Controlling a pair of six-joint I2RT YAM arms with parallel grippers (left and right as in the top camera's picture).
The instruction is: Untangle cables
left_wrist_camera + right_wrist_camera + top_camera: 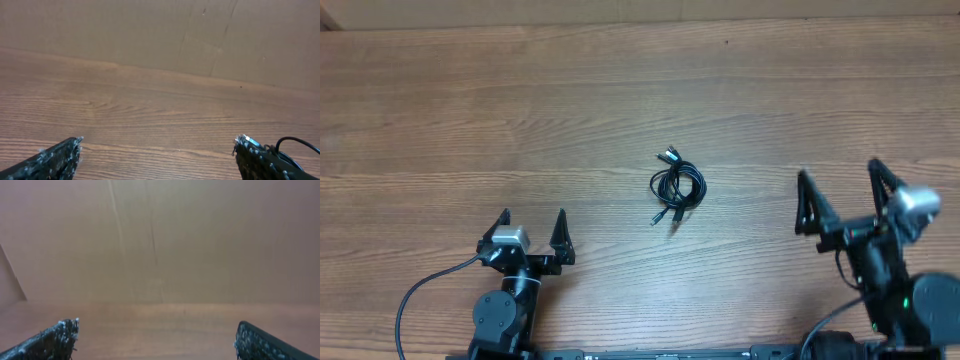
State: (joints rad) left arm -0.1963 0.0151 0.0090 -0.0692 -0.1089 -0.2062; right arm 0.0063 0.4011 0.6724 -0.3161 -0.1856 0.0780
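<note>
Two black robot arms stand at the near edge of the brown wood-grain table (620, 80), one toward the near-left corner and one toward the near-right corner. A thin black wire (420, 292) curves away from the left gripper toward the near edge.

The left fingers (560, 235) are spread wide and released, with bare table between them; they grip nothing and touch nothing. In the left wrist view the two black, speckled fingertips (57, 159) sit at the lower corners with open wood grain between them.

The right fingers (808, 205) are also splayed wide apart and empty, and they reach a little farther from the near edge than the left pair. In the right wrist view their tips (52, 340) frame only a strip of table and what rises behind it.

Farther in, roughly midway between the left and right edges and near the middle of the table, lies the small tangled bundle of thin black cables (677, 187). It is coiled in a loose loop, with silver-tipped plug ends poking out on its far and near sides. The bundle lies well apart from both pairs of fingers, and only bare wood runs from it to either pair.

Beyond the far edge stands a plain tan cardboard-like wall (200, 30).
</note>
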